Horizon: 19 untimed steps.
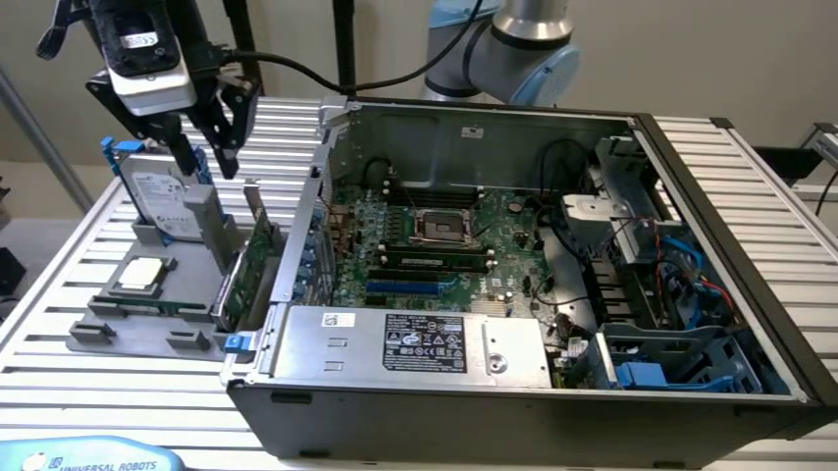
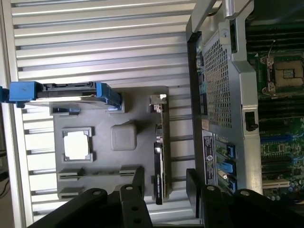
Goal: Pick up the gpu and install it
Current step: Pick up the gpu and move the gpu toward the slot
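Observation:
The gpu (image 1: 249, 267) stands on edge in a grey holder tray (image 1: 144, 334), green board face showing, just outside the open computer case. In the wrist view the gpu (image 2: 160, 152) appears edge-on as a thin black strip with its silver bracket at one end. My gripper (image 1: 203, 155) hangs well above the tray, over the hard drive and the gpu, open with nothing between its fingers. In the wrist view my gripper (image 2: 165, 183) has its two black fingers (image 2: 138, 176) spread either side of the card's line, far above it.
The tray also holds a silver hard drive in a blue frame (image 1: 168, 201) and a square processor (image 1: 141, 275). The open case (image 1: 733, 245) lies at the exterior view's right with motherboard (image 1: 445, 245), blue slot (image 1: 408, 288) and power supply (image 1: 406, 343). A slatted table (image 1: 53, 294) lies beneath.

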Available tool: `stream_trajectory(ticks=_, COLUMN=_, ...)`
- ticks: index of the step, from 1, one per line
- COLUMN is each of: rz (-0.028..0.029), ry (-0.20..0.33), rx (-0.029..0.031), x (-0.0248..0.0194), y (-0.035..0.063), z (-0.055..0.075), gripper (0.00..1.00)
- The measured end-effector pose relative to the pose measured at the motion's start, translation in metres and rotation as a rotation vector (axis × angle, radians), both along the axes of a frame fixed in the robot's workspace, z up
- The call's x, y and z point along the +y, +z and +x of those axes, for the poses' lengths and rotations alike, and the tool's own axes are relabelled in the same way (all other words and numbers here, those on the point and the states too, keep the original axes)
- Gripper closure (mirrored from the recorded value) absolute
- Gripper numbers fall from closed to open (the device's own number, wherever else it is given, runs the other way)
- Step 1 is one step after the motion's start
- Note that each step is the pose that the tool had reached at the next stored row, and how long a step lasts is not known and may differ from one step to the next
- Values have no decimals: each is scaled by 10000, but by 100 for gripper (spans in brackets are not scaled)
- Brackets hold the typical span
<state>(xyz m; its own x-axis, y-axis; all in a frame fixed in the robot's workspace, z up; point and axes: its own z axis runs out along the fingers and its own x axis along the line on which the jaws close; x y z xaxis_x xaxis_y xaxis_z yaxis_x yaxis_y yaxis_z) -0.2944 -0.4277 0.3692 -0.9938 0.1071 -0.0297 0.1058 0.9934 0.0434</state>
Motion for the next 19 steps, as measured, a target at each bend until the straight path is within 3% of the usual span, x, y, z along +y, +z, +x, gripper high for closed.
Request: stream_trajectory(ticks=19, rz=-6, ry=-95, rx=-30, x=0, y=-345, z=-33, gripper=52)
